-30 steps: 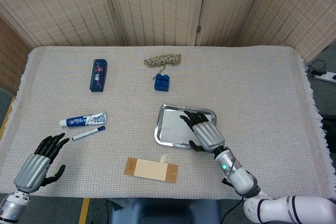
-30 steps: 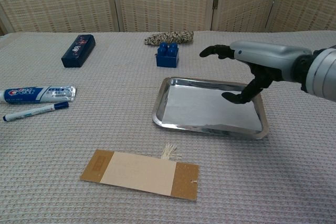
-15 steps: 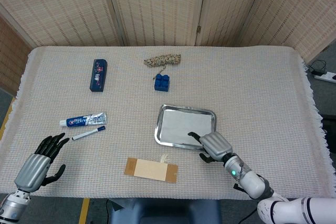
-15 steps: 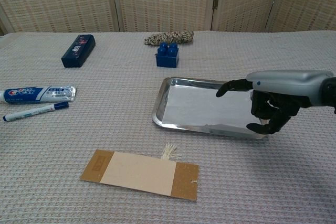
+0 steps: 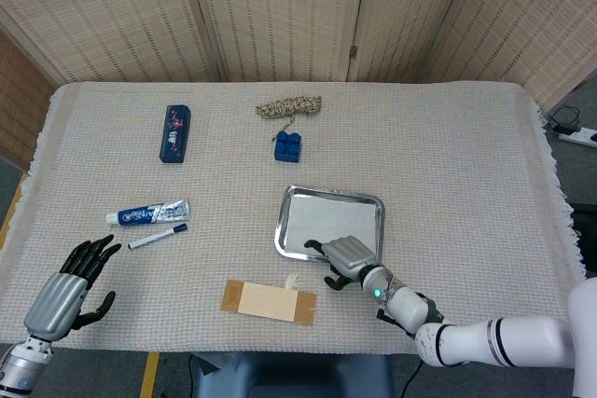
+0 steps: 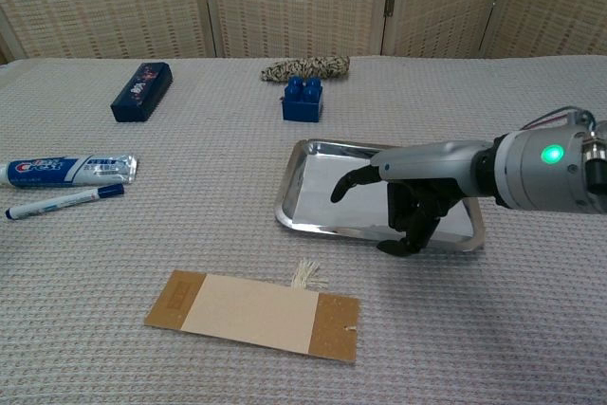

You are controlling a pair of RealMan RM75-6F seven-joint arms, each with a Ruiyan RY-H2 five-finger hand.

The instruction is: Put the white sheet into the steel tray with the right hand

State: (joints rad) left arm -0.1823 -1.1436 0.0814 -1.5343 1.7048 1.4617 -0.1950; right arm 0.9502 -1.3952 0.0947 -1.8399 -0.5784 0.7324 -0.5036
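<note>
Over the near rim of the steel tray [image 5: 328, 202], the right hand [image 5: 343, 257] has pulled back and leftward from the tray's middle, its fingers loosely curled and holding nothing. Inside the tray the white sheet [image 6: 353, 194] lies flat, unchanged. Far left of the tray, the left hand [image 5: 67, 290] is held open above the tablecloth as before.

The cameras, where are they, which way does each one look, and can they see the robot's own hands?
Head view: sits high, looking steeply down on the whole table; shows the left hand at the near-left corner and the right hand over the steel tray's near rim.
Chest view: sits low, looking across the table towards the folding screens; only the right hand and its forearm show.
Both share: steel tray, white sheet inside it, right hand, toothpaste tube.
</note>
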